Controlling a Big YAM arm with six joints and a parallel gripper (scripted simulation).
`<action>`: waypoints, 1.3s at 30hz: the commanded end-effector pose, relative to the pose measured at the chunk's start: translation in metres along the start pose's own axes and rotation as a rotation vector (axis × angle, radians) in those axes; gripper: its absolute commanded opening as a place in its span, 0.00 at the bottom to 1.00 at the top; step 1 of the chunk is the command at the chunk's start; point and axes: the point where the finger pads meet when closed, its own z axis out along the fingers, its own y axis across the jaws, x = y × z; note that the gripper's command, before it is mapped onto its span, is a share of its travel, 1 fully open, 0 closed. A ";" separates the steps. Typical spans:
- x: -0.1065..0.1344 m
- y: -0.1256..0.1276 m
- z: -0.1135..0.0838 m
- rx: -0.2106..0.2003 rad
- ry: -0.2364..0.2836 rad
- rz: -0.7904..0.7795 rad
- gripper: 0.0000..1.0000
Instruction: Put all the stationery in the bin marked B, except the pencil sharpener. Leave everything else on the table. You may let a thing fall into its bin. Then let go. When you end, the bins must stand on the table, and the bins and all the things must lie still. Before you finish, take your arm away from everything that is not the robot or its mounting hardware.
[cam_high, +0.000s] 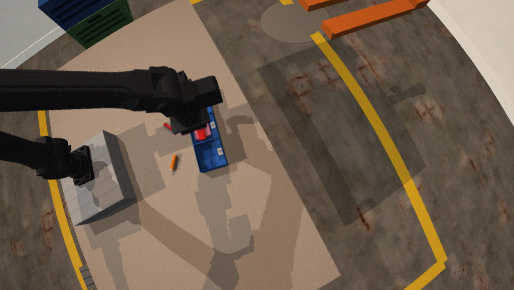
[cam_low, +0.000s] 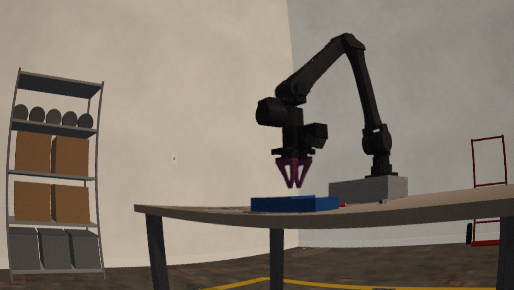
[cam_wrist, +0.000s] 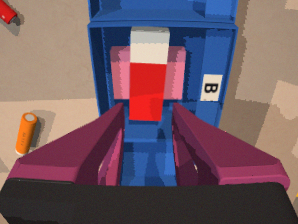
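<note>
A blue bin (cam_high: 215, 160) (cam_low: 295, 203) (cam_wrist: 100, 63) with three compartments lies on the table; a label B (cam_wrist: 210, 88) marks the middle one. A red and white eraser (cam_high: 201, 134) (cam_wrist: 148, 86) lies across a pink block inside that compartment. My gripper (cam_low: 294, 186) (cam_wrist: 148, 112) hangs a little above the bin, right over the eraser, with its purple fingers a little apart and nothing between them. An orange crayon-like stick (cam_high: 173, 162) (cam_wrist: 27, 132) lies on the table left of the bin. A small red thing (cam_high: 167, 126) (cam_wrist: 7, 10) lies further back left, partly hidden by the arm.
The arm's grey base block (cam_high: 95, 175) (cam_low: 367, 189) stands at the table's left edge. A shelf with boxes (cam_low: 55, 175) and a red trolley (cam_low: 487, 160) stand off the table. Blue and green crates (cam_high: 85, 15) sit beyond the far corner.
</note>
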 end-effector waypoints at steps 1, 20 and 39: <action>-0.002 -0.015 -0.013 0.041 -0.004 -0.001 0.28; -0.006 -0.024 -0.101 0.078 -0.006 0.001 1.00; -0.007 -0.020 -0.168 0.082 -0.007 0.000 1.00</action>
